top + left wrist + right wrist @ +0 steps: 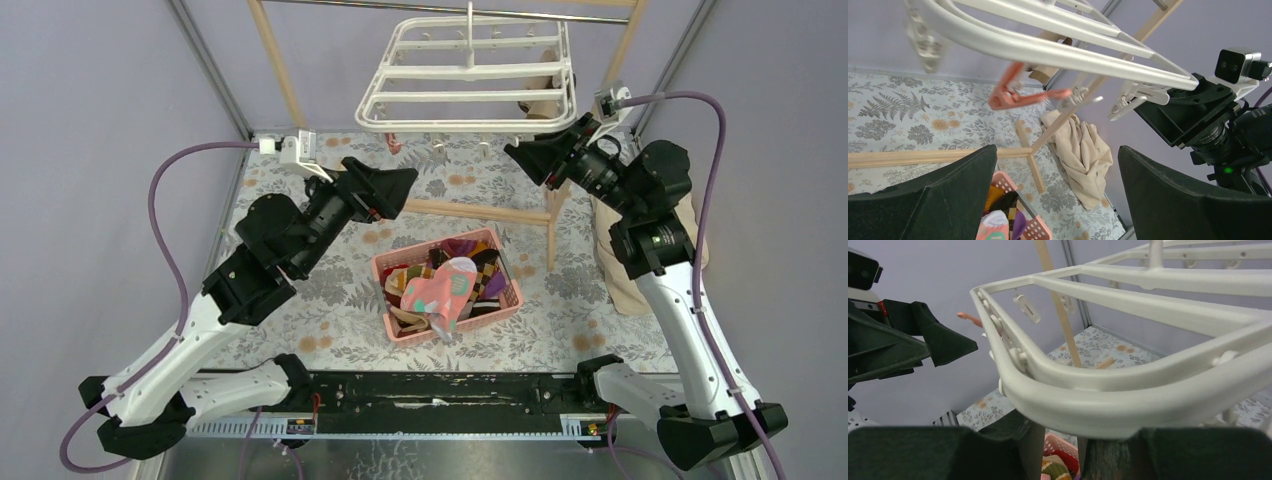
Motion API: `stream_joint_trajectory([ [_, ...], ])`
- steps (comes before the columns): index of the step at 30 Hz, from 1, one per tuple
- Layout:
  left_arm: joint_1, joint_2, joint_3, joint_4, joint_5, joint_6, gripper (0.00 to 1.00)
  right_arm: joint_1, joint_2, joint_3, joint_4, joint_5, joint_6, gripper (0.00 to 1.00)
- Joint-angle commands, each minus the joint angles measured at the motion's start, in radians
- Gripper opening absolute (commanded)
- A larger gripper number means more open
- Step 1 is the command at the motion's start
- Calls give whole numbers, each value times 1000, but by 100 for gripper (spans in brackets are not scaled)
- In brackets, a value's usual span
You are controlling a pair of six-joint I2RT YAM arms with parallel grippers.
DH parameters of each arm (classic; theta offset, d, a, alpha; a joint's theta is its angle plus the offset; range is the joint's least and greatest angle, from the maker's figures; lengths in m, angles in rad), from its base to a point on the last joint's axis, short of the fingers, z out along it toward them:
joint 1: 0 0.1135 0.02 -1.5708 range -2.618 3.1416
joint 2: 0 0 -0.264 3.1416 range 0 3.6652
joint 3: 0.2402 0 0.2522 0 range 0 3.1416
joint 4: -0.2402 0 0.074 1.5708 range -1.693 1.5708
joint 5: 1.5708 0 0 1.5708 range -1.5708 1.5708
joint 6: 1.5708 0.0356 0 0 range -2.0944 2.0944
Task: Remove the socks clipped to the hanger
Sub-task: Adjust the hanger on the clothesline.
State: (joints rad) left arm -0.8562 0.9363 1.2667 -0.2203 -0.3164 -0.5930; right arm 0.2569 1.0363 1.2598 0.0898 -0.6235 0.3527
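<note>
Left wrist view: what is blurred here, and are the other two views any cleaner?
Left wrist: the hanger and its white clip are smeared, while the beige cloth is crisp. Right wrist: the hanger's near rim fills the frame, soft, and the right gripper's fingers are dark and defocused. Top external: sharp and evenly lit.

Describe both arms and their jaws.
Both the left arm and right arm have white lower links, black joint housings and broad black wedge-shaped jaws. A purple cable loops to each white wrist camera; a green light glows on the right arm.
</note>
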Motion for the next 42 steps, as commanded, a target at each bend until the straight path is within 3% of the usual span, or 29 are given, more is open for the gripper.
stream_joint_trajectory([
  [1, -33, 20, 39, 26, -57, 30, 99, 59, 17, 61, 25, -21, -36, 33],
  [18, -136, 158, 130, 89, -204, 124, 99, 313, 145, 150, -81, 50, -169, 33],
  [27, -136, 290, 233, 133, -316, 233, 99, 330, 106, 188, -216, 89, -213, 48],
  [30, -133, 330, 262, 134, -340, 258, 99, 330, 84, 231, -303, 189, -245, 54],
  [37, -86, 365, 296, 123, -346, 283, 99, 329, 16, 266, -463, 626, -319, 64],
  [42, -29, 377, 305, 110, -310, 269, 99, 328, -30, 239, -475, 955, -322, 73],
])
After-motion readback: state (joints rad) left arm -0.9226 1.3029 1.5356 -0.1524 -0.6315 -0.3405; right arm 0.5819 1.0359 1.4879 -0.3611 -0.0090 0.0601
